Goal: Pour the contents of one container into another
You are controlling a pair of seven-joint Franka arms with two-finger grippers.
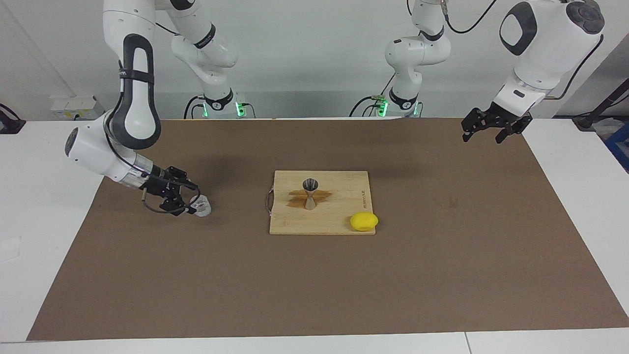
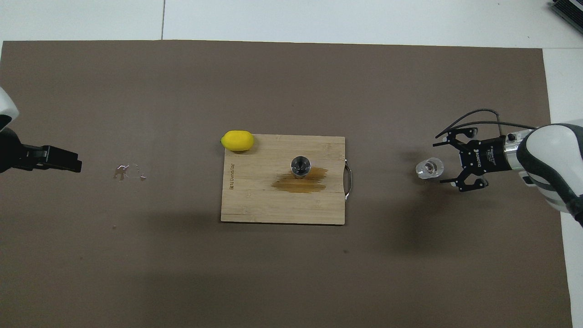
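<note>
Standing upright on the brown mat (image 1: pixel 314 295), the clear cup (image 1: pixel 202 206) is found toward the right arm's end of the table, well apart from the wooden cutting board (image 1: pixel 344 187). The cup is not held. The right gripper (image 1: pixel 183 198) is seen just beside it, low over the mat, with its 2 fingers spread wide apart and nothing between them. In the overhead view the same cup (image 2: pixel 429 167) is shown with its mouth up, and the right gripper (image 2: pixel 451 159) is placed a little away from it, on the side of the right arm's end of the table; a small gap is visible between the fingertips and the glass.

The metal jigger (image 1: pixel 310 193) is placed upright on the cutting board, near the middle of it, and a dark wet stain (image 2: pixel 300 180) is spread on the wood around and beside its foot. A yellow lemon (image 1: pixel 364 221) is laid at the corner of the board that is farther from the robots and toward the left arm's end; it seems to touch the board's edge.

The left gripper (image 1: pixel 484 130) is held up in the air over the mat's edge at the left arm's end, with its fingers apart and empty. This arm is waiting. Some small drops (image 2: pixel 129 172) are seen on the mat near it.
</note>
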